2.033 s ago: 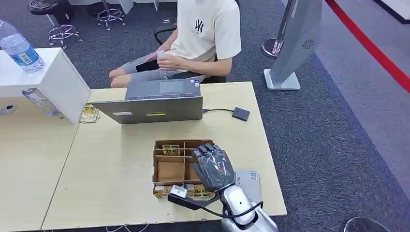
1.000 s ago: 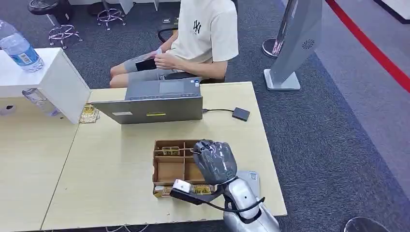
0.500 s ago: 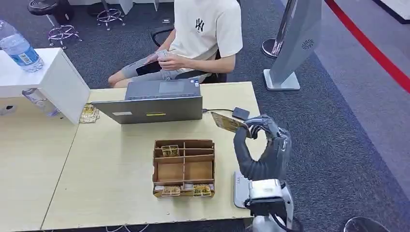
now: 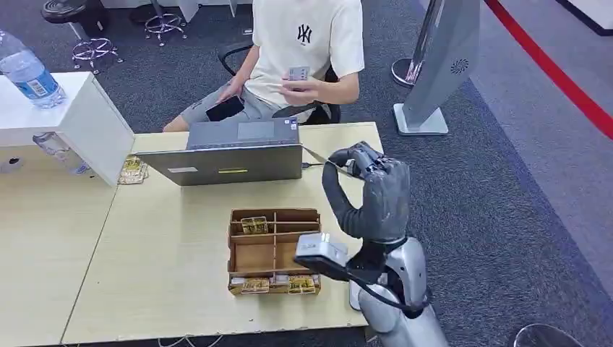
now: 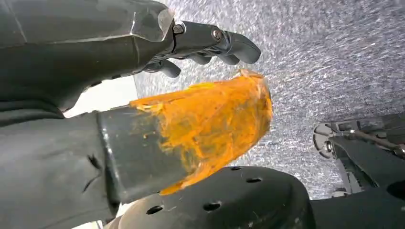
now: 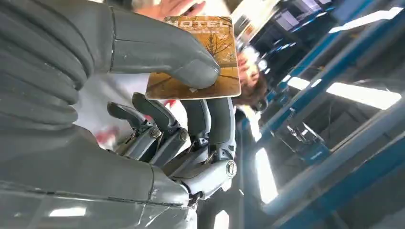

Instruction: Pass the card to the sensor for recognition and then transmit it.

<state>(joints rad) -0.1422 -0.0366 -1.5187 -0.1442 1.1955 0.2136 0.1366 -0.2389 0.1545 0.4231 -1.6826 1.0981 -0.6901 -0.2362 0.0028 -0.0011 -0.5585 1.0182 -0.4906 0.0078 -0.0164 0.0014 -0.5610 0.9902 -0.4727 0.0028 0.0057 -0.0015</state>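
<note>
While pinching glossy card [image 6: 200, 57], right robot hand [image 4: 370, 195] (ribbed)

A pale wooden table [image 4: 166, 246] carried a grey open laptop [image 4: 231, 160], a brown cardboard divided box [image 4: 273, 249], and a small stack of yellow cards [image 4: 134, 170] beside a white box [image 4: 69, 123].

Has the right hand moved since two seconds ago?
Yes. The right hand rose from the compartment box and now holds the card up beside the laptop.
</note>
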